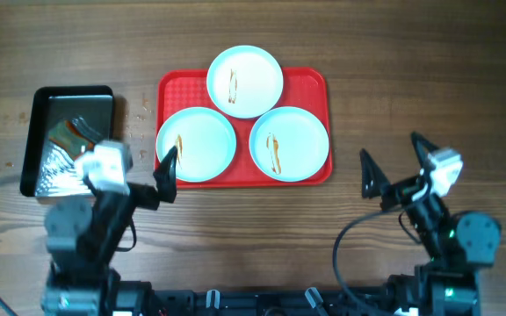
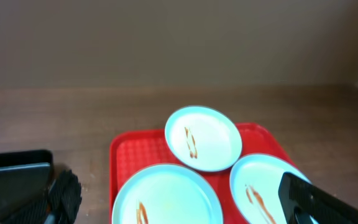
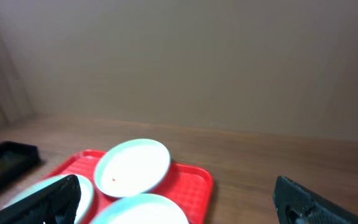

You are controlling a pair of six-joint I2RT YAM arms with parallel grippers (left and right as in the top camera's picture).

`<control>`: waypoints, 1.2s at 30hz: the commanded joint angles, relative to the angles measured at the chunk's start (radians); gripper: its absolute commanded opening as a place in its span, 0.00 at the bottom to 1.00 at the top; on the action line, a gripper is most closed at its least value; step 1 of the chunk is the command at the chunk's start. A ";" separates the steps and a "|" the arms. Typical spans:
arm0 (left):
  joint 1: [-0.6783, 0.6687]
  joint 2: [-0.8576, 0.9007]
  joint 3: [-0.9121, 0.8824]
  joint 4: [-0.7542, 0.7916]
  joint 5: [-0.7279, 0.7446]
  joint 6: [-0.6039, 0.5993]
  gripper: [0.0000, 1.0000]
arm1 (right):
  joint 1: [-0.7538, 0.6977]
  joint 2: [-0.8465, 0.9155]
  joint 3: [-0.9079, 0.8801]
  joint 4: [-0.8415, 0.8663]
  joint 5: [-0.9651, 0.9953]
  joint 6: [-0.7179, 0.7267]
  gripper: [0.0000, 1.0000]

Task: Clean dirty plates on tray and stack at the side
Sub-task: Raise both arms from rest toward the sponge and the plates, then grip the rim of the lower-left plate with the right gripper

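The left tool point(image 2: 178, 200) is released, its jaws spread wide. The nearest plate point(image 1: 196, 143) lies just ahead of it on the red tray point(image 1: 310, 81). The right tool point(image 1: 395, 161), also released, hangs over the bare desk point(image 1: 429, 61), with the tray ahead to its left and farther off.

**Three Views Trained on One Tray**

The worktop point(image 1: 411, 70) is viewed straight down from overhead, with the whole red tray point(image 1: 310, 79) taken in at mid-frame. From the left wrist, the tray is seen close and low, facing the far wall point(image 2: 179, 37). From the right wrist, it is caught farther off, at lower left. The plates point(image 1: 245, 82) are shared by all three views.
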 commanded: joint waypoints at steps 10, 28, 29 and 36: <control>0.055 0.876 0.831 -0.710 0.209 -0.013 1.00 | 0.027 0.809 0.755 -0.538 -0.279 0.011 1.00; 0.285 0.951 0.831 -0.640 -0.020 -0.386 1.00 | 0.535 1.273 0.976 -0.545 0.066 0.347 0.78; 0.299 0.951 0.831 -0.636 -0.020 -0.386 1.00 | 0.556 1.312 1.006 -0.569 0.074 0.344 0.77; 0.319 0.956 0.830 -0.637 -0.021 -0.385 1.00 | 0.731 1.650 1.308 -0.813 0.248 0.337 0.67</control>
